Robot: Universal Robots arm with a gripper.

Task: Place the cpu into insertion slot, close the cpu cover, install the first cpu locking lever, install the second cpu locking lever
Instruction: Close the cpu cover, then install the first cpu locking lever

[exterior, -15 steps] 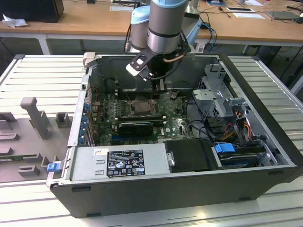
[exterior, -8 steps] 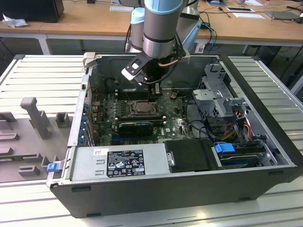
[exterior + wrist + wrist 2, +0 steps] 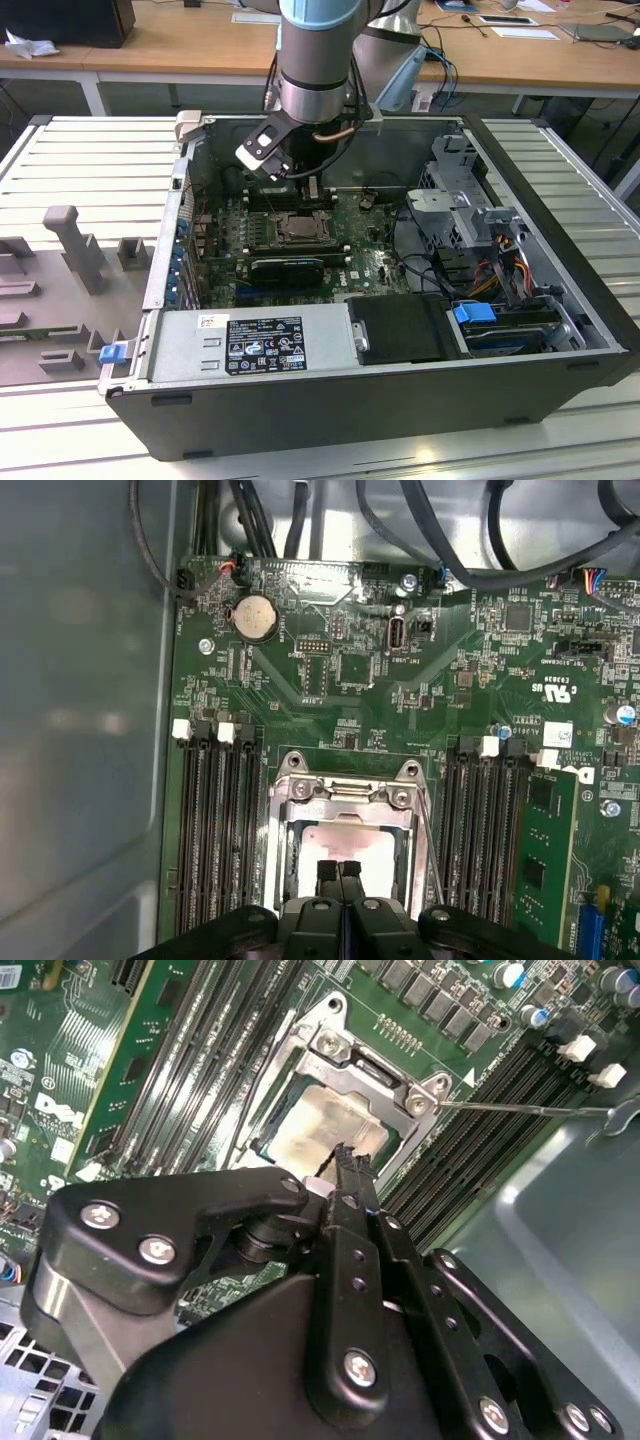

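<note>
One chip, the cpu (image 3: 345,842), already lies flat in the insertion slot (image 3: 298,228) on the green motherboard (image 3: 372,262), its pale face showing in both wrist views. Around it sits the cpu cover (image 3: 288,845), whose grey frame looks to be down over the chip's edges, though I cannot tell whether it is fully seated. A thin wire locking lever (image 3: 520,1110) runs out from one corner of the socket across the memory slots (image 3: 215,830). It seems to stand free of its catch rather than tucked under it.

The gripper (image 3: 345,1160) hangs directly over the chip with its two fingers pinched together and nothing between them. The tips are over the window of the cover, but contact with the metal is not clear from here.

My reading is that placing is done and the work now sits at the cover and the levers, with neither lever locked. That step calls for the closed tip to act as a pusher — pressing on the frame or wire and keeping off the chip's face. The wire is slim and springy, so it could slip off a blunt tip. The open computer case (image 3: 560,385) hems in the arm.
</note>
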